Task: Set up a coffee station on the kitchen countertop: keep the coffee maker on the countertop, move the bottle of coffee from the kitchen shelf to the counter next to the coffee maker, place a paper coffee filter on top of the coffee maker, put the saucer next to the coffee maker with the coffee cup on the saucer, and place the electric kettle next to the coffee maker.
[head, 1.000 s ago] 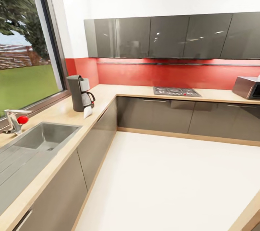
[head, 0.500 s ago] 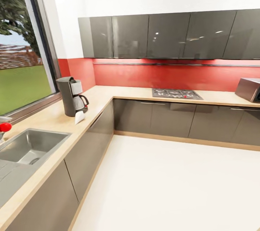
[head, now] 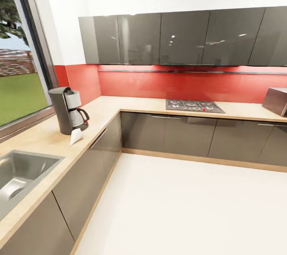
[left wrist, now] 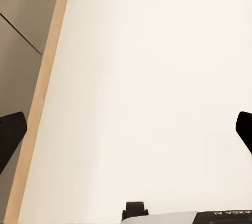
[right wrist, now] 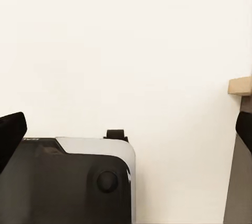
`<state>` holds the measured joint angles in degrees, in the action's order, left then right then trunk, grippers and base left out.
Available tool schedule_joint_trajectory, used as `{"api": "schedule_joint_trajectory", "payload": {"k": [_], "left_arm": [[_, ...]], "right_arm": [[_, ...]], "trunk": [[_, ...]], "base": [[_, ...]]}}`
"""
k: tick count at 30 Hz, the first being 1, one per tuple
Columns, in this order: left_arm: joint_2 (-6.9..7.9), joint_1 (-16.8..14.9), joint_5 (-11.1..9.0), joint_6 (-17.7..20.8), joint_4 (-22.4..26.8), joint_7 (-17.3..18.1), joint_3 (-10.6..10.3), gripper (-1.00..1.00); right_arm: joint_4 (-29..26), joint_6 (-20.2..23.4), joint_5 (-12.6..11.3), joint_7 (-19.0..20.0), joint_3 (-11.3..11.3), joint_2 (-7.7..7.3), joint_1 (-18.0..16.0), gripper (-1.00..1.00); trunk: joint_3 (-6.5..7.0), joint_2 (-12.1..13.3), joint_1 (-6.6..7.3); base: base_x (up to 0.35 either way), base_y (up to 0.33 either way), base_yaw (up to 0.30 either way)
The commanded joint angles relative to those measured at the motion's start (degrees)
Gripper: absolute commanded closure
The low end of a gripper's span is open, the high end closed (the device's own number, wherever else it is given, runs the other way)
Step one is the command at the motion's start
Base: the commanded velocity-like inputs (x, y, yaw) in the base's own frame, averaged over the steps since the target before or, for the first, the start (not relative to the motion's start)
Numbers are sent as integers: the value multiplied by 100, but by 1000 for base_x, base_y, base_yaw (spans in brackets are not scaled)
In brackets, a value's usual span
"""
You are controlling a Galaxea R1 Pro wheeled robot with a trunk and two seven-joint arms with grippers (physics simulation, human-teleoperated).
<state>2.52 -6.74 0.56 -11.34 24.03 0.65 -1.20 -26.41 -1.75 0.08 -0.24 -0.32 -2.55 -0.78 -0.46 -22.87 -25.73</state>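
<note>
Two task things stand in the head view: the coffee maker (head: 68, 110) at about nine o'clock on the countertop (head: 101, 108), and the paper coffee filter (head: 75, 137) touching or just beside its foot on the side toward the counter's front edge. The bottle, saucer, cup, kettle and shelf I cannot place from here. The left gripper (left wrist: 126, 129) hangs over pale floor (left wrist: 147, 77) beside the cabinet plinth, fingers wide apart and empty; the right gripper (right wrist: 126, 129) also hangs above the floor, over the robot's own base (right wrist: 68, 182), fingers likewise spread.

Judging by this, the robot is travelling and searching. Best to keep both arms tucked low, and look for the black shelf before committing. When reaching for the filter, approach from the counter's front edge so the machine isn't nudged.
</note>
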Motion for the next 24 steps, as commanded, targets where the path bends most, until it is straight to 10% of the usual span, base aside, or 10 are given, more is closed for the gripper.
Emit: {"api": "schedule_joint_trajectory", "payload": {"k": [1, 24], "left_arm": [[1, -3, 6, -20, -4, 5, -12, -100], [2, -3, 6, -26, -108, 5, -10, -100]], "right_arm": [[5, -18, 1, -2, -3, 0, -2, -100], [11, -18, 0, -2, -3, 0, -1, -100]], "trunk": [[-5, -5, -6], [-5, -5, -6]], "base": [[329, -93, 0], [331, -101, 81]]}}
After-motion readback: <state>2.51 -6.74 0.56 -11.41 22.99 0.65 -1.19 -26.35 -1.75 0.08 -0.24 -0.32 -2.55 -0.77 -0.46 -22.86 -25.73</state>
